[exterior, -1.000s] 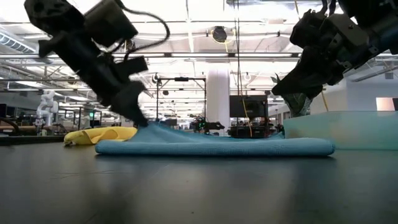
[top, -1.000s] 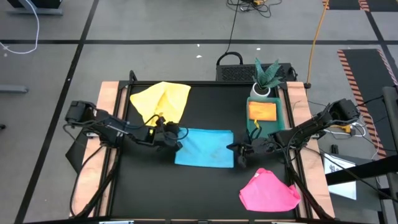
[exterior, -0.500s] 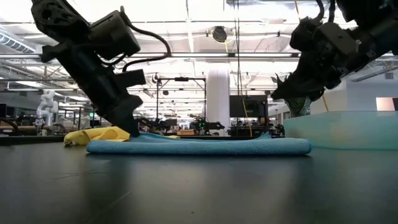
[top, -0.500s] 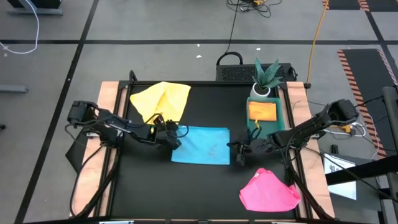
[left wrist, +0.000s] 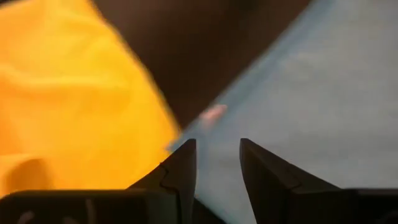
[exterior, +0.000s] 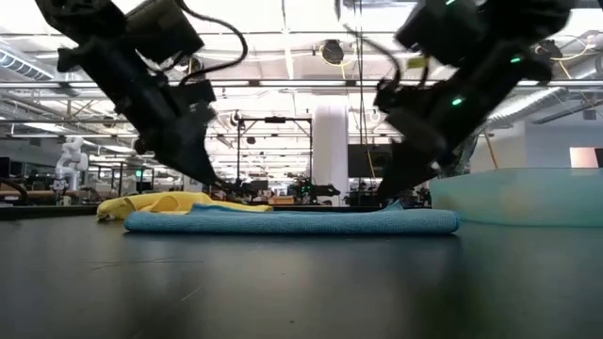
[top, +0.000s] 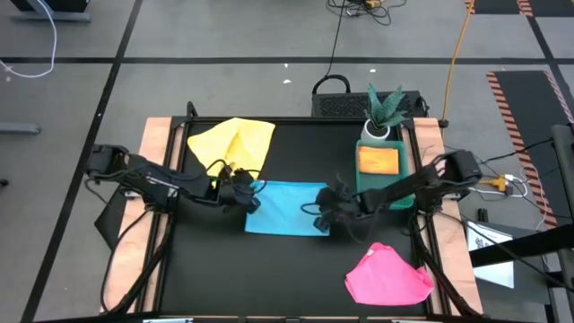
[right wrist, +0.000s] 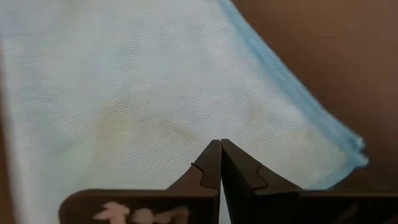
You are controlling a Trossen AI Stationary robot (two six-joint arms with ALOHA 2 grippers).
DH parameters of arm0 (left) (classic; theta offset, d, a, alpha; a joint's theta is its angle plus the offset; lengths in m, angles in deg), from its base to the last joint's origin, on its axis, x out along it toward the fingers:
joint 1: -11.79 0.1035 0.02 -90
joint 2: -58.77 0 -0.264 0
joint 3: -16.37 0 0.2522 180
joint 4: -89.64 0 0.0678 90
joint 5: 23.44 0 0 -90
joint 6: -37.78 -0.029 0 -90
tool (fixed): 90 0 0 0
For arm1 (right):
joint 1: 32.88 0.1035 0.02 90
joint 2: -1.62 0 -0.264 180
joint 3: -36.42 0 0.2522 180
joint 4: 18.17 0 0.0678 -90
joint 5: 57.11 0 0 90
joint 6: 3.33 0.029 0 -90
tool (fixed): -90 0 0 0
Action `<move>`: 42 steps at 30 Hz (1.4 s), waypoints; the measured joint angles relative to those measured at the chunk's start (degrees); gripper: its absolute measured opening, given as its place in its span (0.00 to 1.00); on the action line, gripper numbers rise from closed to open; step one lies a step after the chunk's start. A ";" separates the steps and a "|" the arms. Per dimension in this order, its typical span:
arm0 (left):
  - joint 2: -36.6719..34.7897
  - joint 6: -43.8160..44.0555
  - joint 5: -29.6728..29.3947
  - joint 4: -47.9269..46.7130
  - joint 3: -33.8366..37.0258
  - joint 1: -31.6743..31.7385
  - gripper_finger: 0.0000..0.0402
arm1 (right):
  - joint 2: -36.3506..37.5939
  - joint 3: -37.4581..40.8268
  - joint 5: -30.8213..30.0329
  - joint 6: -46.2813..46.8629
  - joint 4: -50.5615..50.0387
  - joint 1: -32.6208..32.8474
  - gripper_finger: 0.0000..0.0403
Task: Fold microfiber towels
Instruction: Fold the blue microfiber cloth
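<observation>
With the left pincer (top: 252, 192) parted, holding nothing, at the flat light blue microfiber towel (top: 289, 208) edge and the right pincer (top: 320, 212) pinched empty above it, grip both corners before folding.

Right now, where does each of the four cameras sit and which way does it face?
High: overhead, straight down on the black table; both arms show.
Low: table height, level across; both arms drop onto the light blue folded microfiber towel.
Left wrist: past the open left gripper, at that towel's edge beside the crumpled yellow cloth.
Right wrist: past the shut right gripper, over the blue towel.
All four share the blue towel.
</observation>
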 joint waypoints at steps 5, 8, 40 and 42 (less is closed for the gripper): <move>3.04 -0.01 -3.97 2.77 0.05 -0.08 0.32 | -2.19 -1.37 0.15 -0.89 -1.20 -3.76 0.00; 5.55 -3.74 0.94 9.97 0.04 -0.37 0.32 | -2.90 -1.32 0.16 -0.69 -2.68 -6.18 0.00; 7.84 0.16 16.20 18.13 0.03 -14.80 0.32 | 1.06 -1.24 -6.01 1.58 3.05 12.63 0.00; 8.79 0.21 14.62 15.62 0.22 -13.97 0.32 | -0.52 -1.26 -1.14 -0.61 6.15 12.12 0.00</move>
